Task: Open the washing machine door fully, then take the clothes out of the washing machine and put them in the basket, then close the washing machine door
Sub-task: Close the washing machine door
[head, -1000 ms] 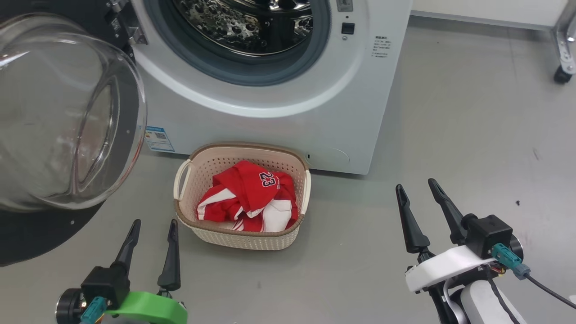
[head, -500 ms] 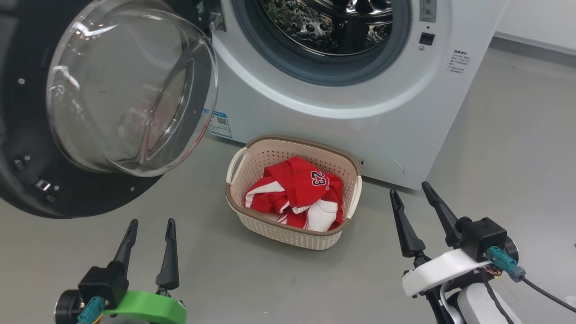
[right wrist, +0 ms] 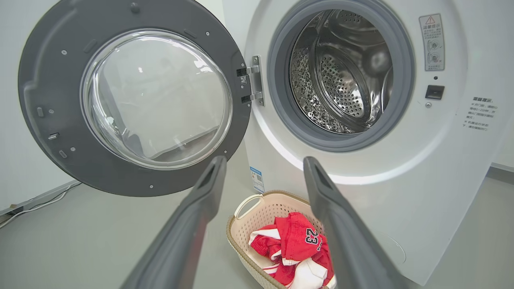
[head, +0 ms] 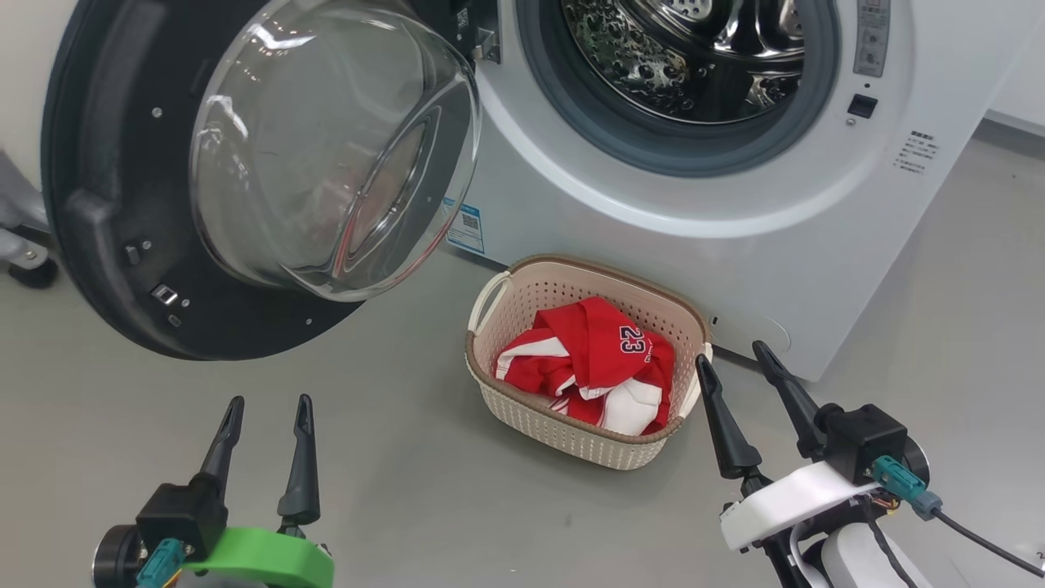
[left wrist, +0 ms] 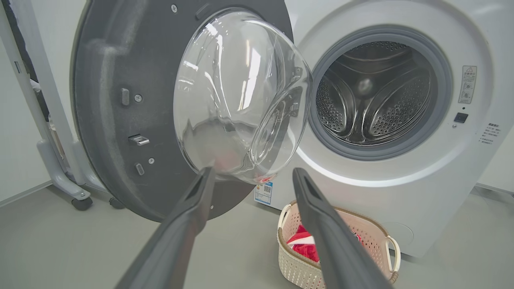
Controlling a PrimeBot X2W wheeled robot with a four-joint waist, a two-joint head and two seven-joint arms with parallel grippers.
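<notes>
The washing machine door [head: 261, 171] stands swung wide open, the drum [head: 694, 57] looks empty, and the clothes [head: 596, 359] lie in the basket [head: 571, 433] just in front of the washing machine [head: 653, 212], so I judge only closing the door is left. The left gripper [head: 270, 400] and right gripper [head: 730, 353] both hang wide apart and empty, clear of the door. Only the jersey's 23 reads; the blue sticker [head: 465, 229] and warning label [right wrist: 431, 42] are too small.

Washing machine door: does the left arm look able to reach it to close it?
Probably yes. The washing machine door hangs open ahead of the left gripper, which is open and empty; the basket sits off to its right.
</notes>
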